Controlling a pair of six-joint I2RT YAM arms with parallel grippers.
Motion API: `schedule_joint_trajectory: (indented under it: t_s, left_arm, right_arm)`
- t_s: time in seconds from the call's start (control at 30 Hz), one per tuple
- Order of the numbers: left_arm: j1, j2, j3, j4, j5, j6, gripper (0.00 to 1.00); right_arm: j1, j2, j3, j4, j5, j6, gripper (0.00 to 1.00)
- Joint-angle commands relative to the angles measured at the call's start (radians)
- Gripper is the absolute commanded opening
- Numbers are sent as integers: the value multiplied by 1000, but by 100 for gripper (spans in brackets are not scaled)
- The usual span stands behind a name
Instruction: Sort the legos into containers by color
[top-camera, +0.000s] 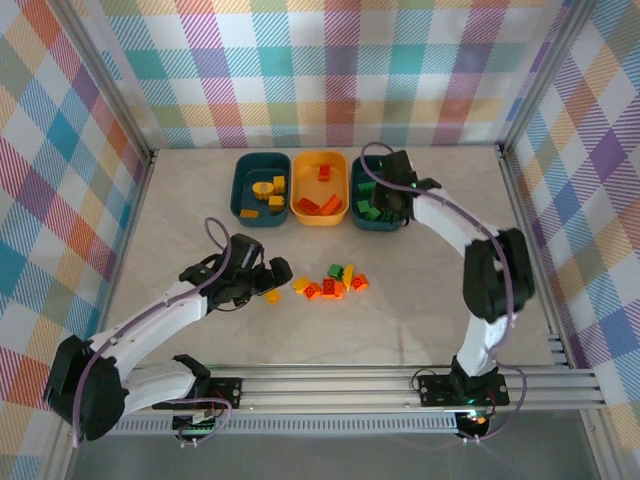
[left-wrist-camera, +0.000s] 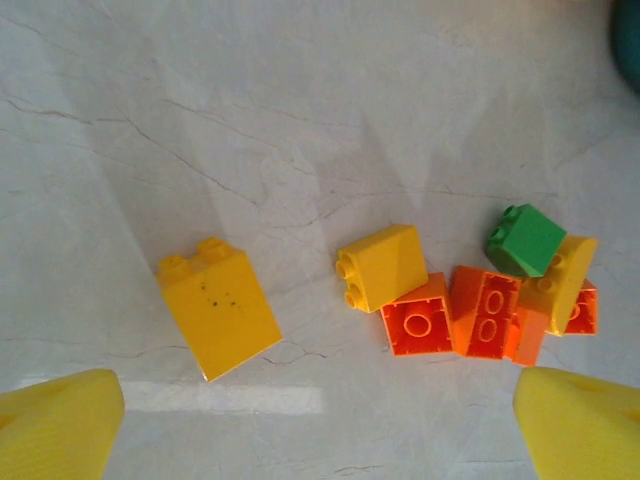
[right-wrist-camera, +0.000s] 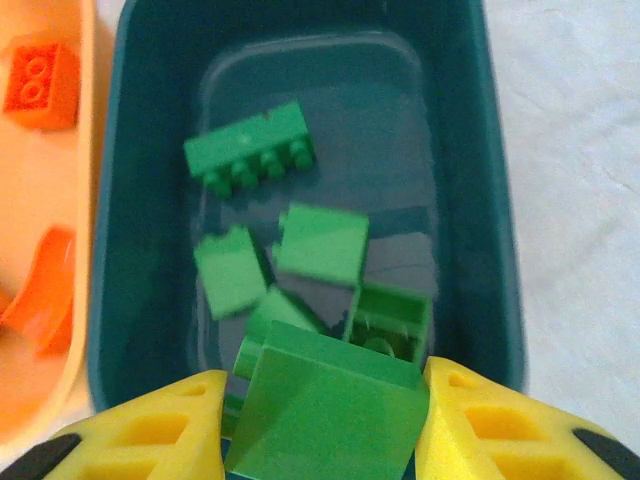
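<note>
Green brick (right-wrist-camera: 330, 412) — pinched in my right claw (right-wrist-camera: 325, 385), directly over the teal tub (right-wrist-camera: 492, 200) that holds green legos (right-wrist-camera: 320, 242); release is straight down. My left claw (left-wrist-camera: 320, 415) — gaping wide, well away from that tub.

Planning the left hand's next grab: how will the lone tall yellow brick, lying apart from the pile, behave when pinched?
The tall yellow brick looks like rigid plastic, so it probably won't flex. Its smooth faces may slip under an off-centre pinch. Lying on a flat side, it should slide rather than roll if nudged.
</note>
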Motion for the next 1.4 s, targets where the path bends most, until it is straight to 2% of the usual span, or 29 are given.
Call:
schedule_joint_trajectory:
  t_s: [0.0,0.07,0.17,0.3,0.5,0.67,0.8,0.93,1.13,1.27,1.37]
  left_arm:
    - [14,-78,-52,-75,-49,-29,100]
    - [24,-123,-78,-94,-69,-48,100]
    - [53,-190,-116,-106,-83,-74,100]
    - [94,-226,-131,-117,-73,-85,100]
    - [172,-209,-102,-156,-85,-90,100]
    - [188,-139,-120,-45,9,-101,99]
    - [179,-22,-112,34,94,-116,91]
    - [131,61,-101,90,99,-154,87]
    - [55,207,-36,94,48,-176,86]
    - [44,298,-24,169,78,-166,74]
    - [39,357,1,159,58,-149,63]
  right_arm:
    - [-21,122,144,-61,-66,-42,40]
    - [-25,188,232,-101,-71,-47,45]
    - [-24,223,303,-131,-79,-61,66]
    - [-21,135,245,-102,-69,-62,71]
    - [42,-129,-85,53,-46,-35,73]
    - [148,-311,-395,198,40,-12,75]
    - [199,-388,-563,268,90,1,74]
    - [203,-399,-639,281,148,17,73]
    - [203,-440,-720,371,148,32,71]
    - [203,-478,-771,421,161,56,70]
    - [203,-500,-792,430,165,63,70]
